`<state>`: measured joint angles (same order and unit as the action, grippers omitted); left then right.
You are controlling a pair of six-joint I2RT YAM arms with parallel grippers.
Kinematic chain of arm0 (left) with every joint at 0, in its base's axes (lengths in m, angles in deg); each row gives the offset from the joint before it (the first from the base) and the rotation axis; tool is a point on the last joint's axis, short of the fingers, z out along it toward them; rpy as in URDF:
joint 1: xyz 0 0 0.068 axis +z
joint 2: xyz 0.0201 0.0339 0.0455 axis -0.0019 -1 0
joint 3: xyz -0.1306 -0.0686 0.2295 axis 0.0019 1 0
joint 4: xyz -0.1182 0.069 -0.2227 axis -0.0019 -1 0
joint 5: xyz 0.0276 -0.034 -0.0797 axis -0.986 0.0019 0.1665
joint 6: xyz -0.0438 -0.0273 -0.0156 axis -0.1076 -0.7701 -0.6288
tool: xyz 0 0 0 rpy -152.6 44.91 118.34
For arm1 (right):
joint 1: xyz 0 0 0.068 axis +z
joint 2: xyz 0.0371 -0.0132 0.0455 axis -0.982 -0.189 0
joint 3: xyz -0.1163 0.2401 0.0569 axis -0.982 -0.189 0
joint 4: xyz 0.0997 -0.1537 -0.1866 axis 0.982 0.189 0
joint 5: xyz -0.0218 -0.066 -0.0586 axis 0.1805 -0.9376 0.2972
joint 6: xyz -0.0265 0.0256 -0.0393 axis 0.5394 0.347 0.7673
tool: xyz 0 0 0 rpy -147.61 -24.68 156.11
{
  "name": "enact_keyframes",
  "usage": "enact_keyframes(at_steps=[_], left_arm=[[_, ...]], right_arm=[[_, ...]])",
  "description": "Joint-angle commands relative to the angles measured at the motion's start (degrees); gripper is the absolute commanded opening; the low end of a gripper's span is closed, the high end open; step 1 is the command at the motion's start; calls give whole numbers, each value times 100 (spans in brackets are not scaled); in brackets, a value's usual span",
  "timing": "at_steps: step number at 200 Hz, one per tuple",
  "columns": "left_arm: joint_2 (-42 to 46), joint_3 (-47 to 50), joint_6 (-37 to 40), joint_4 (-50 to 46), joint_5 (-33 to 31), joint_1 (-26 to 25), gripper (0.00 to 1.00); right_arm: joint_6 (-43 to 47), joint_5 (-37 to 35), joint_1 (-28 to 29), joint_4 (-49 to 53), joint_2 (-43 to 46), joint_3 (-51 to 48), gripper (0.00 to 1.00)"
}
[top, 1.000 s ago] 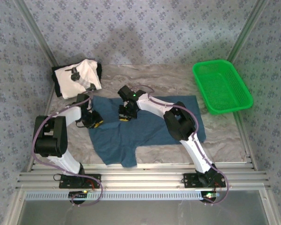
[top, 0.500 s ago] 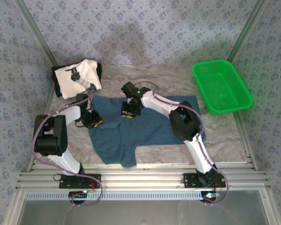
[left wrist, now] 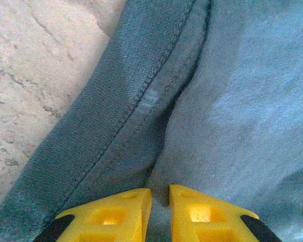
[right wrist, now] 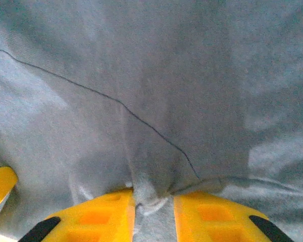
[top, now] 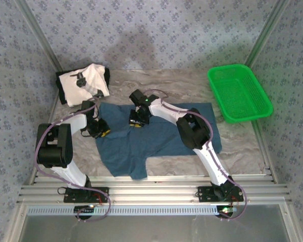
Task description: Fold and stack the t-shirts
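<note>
The dark teal-blue t-shirt (top: pixel 161 133) lies spread across the middle of the table, one sleeve pointing to the near edge. My left gripper (top: pixel 102 129) sits at its left hem. In the left wrist view the yellow fingertips (left wrist: pixel 122 212) stand close together with a ridge of teal cloth (left wrist: pixel 141 111) running into the narrow gap of the left gripper (left wrist: pixel 160 201). My right gripper (top: pixel 136 121) is down on the left-middle part of the shirt, in from its back edge, and the right gripper (right wrist: pixel 154 206) is shut on a bunched pinch of the cloth (right wrist: pixel 146 151). The white printed t-shirt (top: pixel 83 83) lies crumpled at the back left corner.
A green plastic basket (top: pixel 238 93) stands at the back right. Bare marbled tabletop (top: pixel 242 143) shows to the right of the teal shirt. Metal frame posts rise at both back corners, and rails run along the near edge.
The right gripper shifted slightly right and back, then returned a little left, staying on the cloth. The left gripper's jaws narrowed on the hem. The shirt's outline is nearly unchanged.
</note>
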<state>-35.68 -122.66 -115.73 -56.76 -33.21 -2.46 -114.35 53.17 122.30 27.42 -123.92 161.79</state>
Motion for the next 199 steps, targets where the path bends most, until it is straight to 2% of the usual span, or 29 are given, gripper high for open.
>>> enact_keyframes(at_steps=[1,20,52,141,177,199], left_arm=[[-283,242,97,-255,-333,53,19],[-280,234,122,-280,-355,71,19],[-283,210,177,-352,-387,149,18],[-335,137,307,-462,-477,244,17],[-327,137,341,-475,-486,256,17],[-335,105,377,-518,-499,257,17]], right_arm=[[-102,-93,4,263,-166,156,23],[-117,-113,-13,306,-139,194,12],[18,-129,-21,506,116,331,0],[708,318,-306,895,794,-182,0],[958,778,-539,1145,781,-241,0],[1448,814,-668,1411,690,-216,0]])
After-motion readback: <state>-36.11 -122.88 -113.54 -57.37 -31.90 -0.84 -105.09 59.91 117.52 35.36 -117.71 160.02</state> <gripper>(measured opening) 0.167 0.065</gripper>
